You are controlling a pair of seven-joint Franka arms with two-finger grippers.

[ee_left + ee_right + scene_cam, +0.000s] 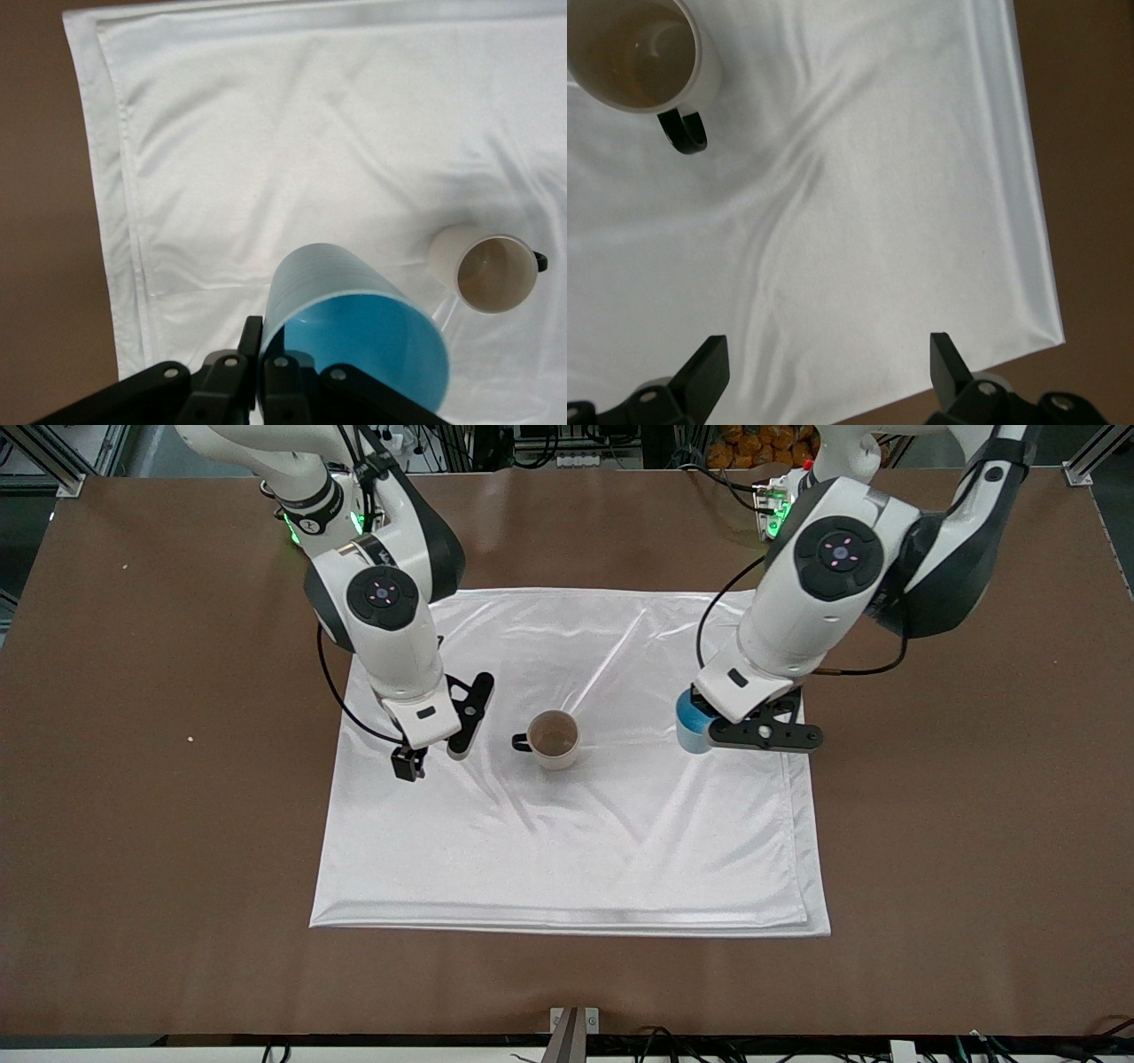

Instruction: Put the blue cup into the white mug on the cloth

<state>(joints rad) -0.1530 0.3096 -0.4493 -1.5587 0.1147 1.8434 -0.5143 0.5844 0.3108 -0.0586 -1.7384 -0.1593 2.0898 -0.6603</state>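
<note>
One blue cup [690, 726], one white mug [555, 740], one cloth [567, 850]. The left gripper [259, 352] pinches the cup's rim, holding it over the cloth's edge at the left arm's end. The mug stands upright mid-cloth, holding nothing. The right gripper [434, 755] hangs spread wide beside the mug's handle

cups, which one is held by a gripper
The blue cup: the left gripper is shut on its rim. The white mug stands free on the cloth.
</note>
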